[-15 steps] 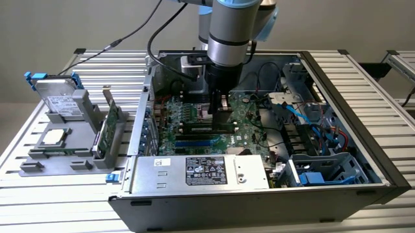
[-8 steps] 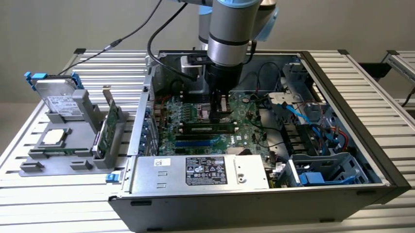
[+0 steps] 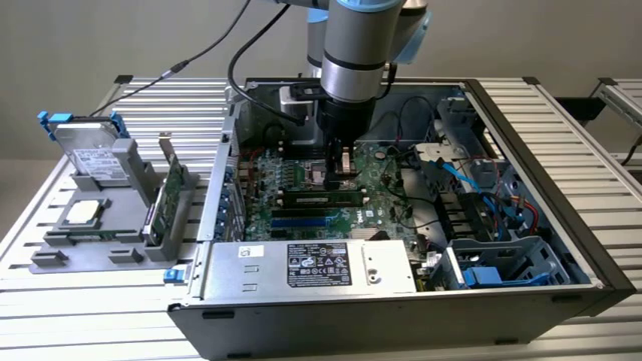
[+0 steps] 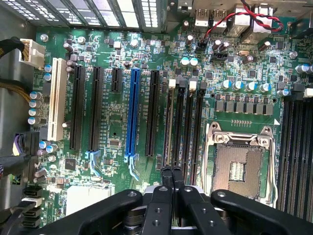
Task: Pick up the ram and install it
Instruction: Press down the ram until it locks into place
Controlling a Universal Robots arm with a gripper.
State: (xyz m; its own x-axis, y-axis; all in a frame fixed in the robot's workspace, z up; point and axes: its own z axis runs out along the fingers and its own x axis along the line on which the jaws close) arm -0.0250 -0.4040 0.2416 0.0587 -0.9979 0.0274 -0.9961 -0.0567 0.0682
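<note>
- The gripper (image 3: 338,179) hangs inside the open computer case (image 3: 561,226), its fingers (image 4: 166,178) pressed together over the motherboard (image 4: 112,127).
- The ram (image 3: 321,200) sits lengthwise in a memory slot just beneath the fingertips; they do not pinch it.
- The power supply (image 3: 301,267), on the case's near side, has a black-and-white label with print too small to read.
- On the exterior view's left, a grey holder (image 3: 90,226) carries a hard drive (image 3: 95,154) with an unreadable label and an upright expansion card (image 3: 171,199).
</note>
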